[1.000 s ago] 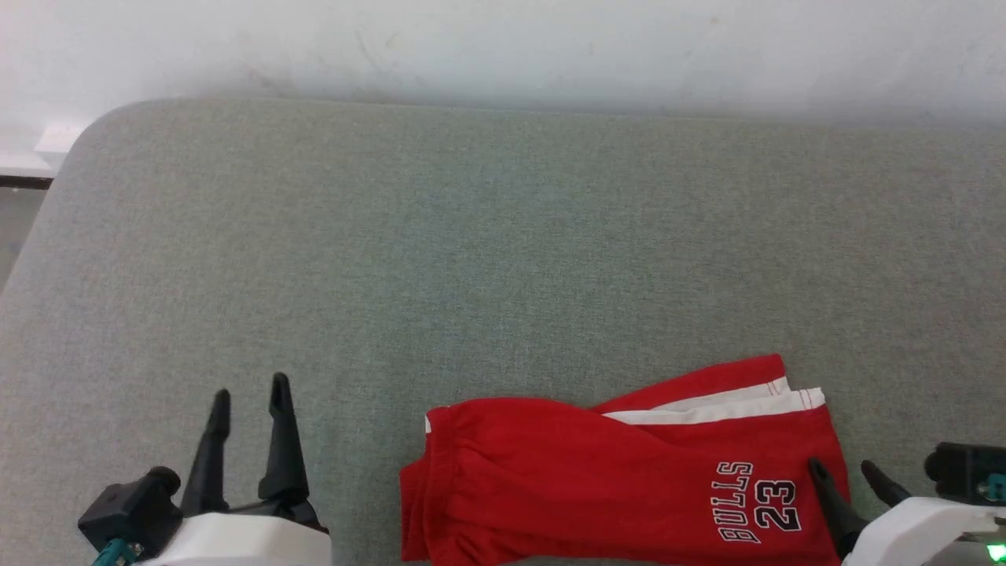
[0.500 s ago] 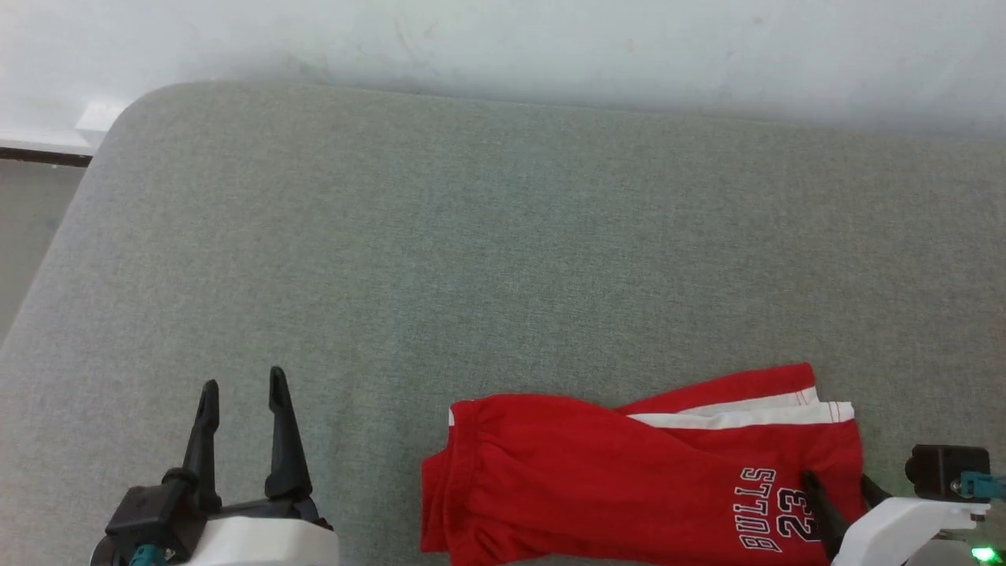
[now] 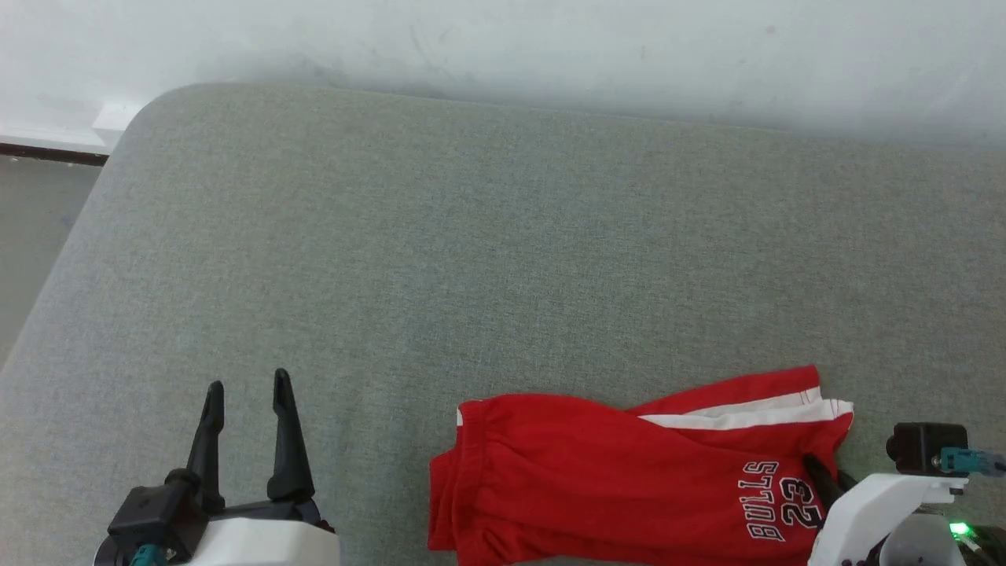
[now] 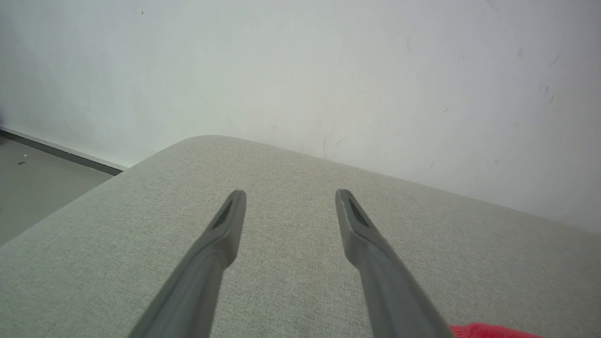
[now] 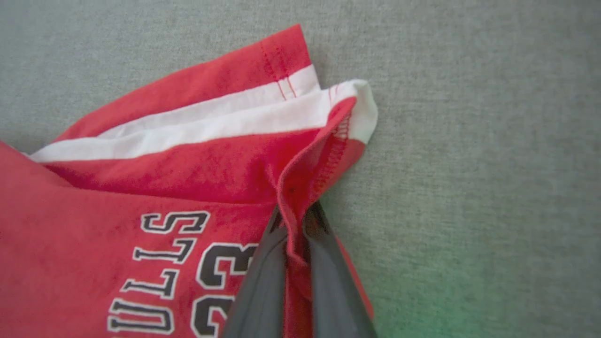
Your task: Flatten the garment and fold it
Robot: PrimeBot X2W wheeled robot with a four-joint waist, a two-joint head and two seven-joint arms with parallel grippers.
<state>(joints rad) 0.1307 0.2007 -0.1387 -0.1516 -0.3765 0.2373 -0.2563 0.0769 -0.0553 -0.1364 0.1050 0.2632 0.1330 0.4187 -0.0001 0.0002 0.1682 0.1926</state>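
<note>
Head view first: the red jersey shorts (image 3: 621, 472) lie on the grey fabric-covered surface (image 3: 503, 259), on the side nearest the robot and right of centre, well away from its rounded far-left corner. The gathered waistband is to the left, and the leg ends with the white edge band (image 3: 754, 413) are to the right. The "BULLS 23" lettering (image 3: 782, 503) sits by the right-hand leg end. And there's the right gripper (image 3: 825, 468) beside that lettering, fingers drawn together at the hem. Over on the left, the left gripper (image 3: 246, 385) hangs above bare fabric, fingers spread, well apart from the shorts. On to the left wrist view: the left gripper (image 4: 289, 192) has both fingers wide apart with nothing between them, a pale wall (image 4: 300, 70) lies beyond, and a sliver of red shows at the bottom right corner. Now the right wrist view: the right gripper (image 5: 298, 213) is clamped on a fold of the stitched red hem, which stands up between the fingers just below the white band (image 5: 235, 122).
</note>
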